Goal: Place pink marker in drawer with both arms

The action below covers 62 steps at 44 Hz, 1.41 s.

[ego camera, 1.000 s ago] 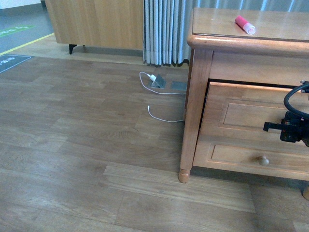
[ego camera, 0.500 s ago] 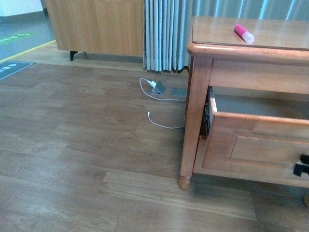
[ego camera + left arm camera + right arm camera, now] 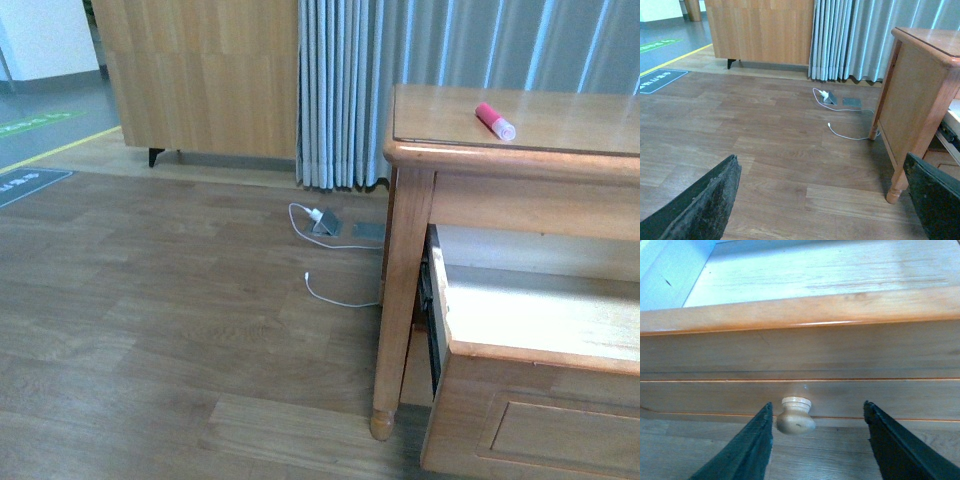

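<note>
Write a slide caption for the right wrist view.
Right claw open, its fingers either side of the cream knob on the opened drawer, whose pale bottom shows.

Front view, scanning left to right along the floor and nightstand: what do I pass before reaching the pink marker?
Floor marking → wooden cabinet → charger on the floor → nightstand leg → pink marker.

Cropped at the right and near edges of the front view: drawer (image 3: pixel 520 400) and nightstand (image 3: pixel 408 300), right-hand parts unseen. Of the left gripper (image 3: pixel 820 165), only two dark finger ends (image 3: pixel 705 205), cut by the wrist picture's border. Likewise cut, the right gripper (image 3: pixel 817 407). Contact between one finger (image 3: pixel 747 450) and the knob (image 3: pixel 795 416) not discernible.
</note>
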### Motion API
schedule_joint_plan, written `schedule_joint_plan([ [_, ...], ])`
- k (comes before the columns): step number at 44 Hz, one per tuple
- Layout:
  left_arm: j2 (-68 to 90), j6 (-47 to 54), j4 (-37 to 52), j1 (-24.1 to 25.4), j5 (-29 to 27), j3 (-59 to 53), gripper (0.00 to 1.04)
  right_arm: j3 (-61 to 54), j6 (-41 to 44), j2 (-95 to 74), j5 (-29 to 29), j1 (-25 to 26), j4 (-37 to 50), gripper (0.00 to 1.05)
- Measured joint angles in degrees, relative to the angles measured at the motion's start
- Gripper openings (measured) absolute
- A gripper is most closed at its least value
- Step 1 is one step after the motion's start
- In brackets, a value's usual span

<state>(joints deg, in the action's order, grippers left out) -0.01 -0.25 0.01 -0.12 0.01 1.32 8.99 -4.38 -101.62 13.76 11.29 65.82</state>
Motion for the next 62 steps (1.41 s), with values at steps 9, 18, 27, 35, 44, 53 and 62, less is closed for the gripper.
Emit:
schedule_joint_plan([
  [9,0.0,0.0,0.0,0.0,0.0,0.0,0.99,-2.4,2.7,18.9,8.5,5.3,-17.5,0.87],
  [18,0.0,0.0,0.0,0.0,0.0,0.0,0.99,-1.0,4.1,47.7,17.4,13.9,-44.9,0.96],
  [27,0.0,0.0,0.0,0.0,0.0,0.0,0.99,-0.5,4.3,63.6,25.2,19.3,-58.7,0.96],
  [35,0.0,0.0,0.0,0.0,0.0,0.0,0.99,-0.1,4.9,67.0,27.9,23.5,-63.2,0.96],
  [44,0.0,0.0,0.0,0.0,0.0,0.0,0.99,-2.2,4.7,67.7,23.2,22.4,-55.9,0.9],
  [53,0.0,0.0,0.0,0.0,0.0,0.0,0.99,-8.7,4.6,77.8,10.1,12.6,-41.5,0.74],
  [62,0.0,0.0,0.0,0.0,0.0,0.0,0.99,-8.7,4.5,78.0,9.7,12.3,-41.7,0.96],
])
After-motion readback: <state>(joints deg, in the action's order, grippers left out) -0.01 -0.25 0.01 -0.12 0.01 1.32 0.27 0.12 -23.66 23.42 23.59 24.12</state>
